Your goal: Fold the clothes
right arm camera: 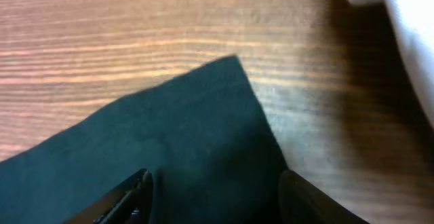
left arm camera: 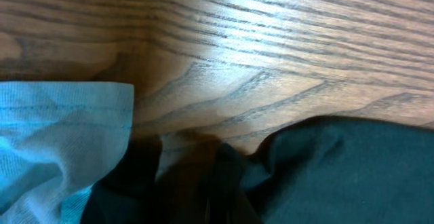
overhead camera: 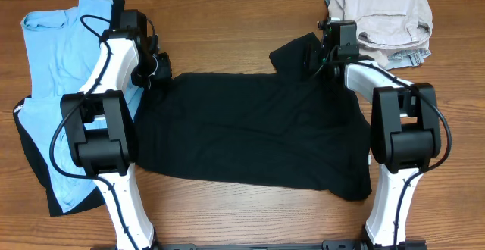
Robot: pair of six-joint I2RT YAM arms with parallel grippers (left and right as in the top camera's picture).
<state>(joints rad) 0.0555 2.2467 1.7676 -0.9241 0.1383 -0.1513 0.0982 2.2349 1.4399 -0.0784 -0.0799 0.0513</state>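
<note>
Overhead, the biggest thing is the brown wooden table (overhead camera: 227,23). On it, in the middle of the frame, the black T-shirt (overhead camera: 250,129) lies spread out flat. Its long side runs from left to right across the picture. One sleeve sticks out toward the upper right. I cannot tell which end is the neck.

At the left edge lies a light-blue shirt (overhead camera: 61,60) with more dark cloth (overhead camera: 30,151) under its lower part. In the upper right corner sits a pile of pale folded clothes (overhead camera: 383,15).

The left claw (overhead camera: 157,68) is low at the black shirt's upper left corner, just beside the blue shirt. The left wrist view is dark and blurry at the bottom, but this claw is pinched shut.

The right claw (overhead camera: 312,57) is at the sleeve. In the right wrist view its two fingers (right arm camera: 129,197) stand wide apart, with the black sleeve corner lying between them.
</note>
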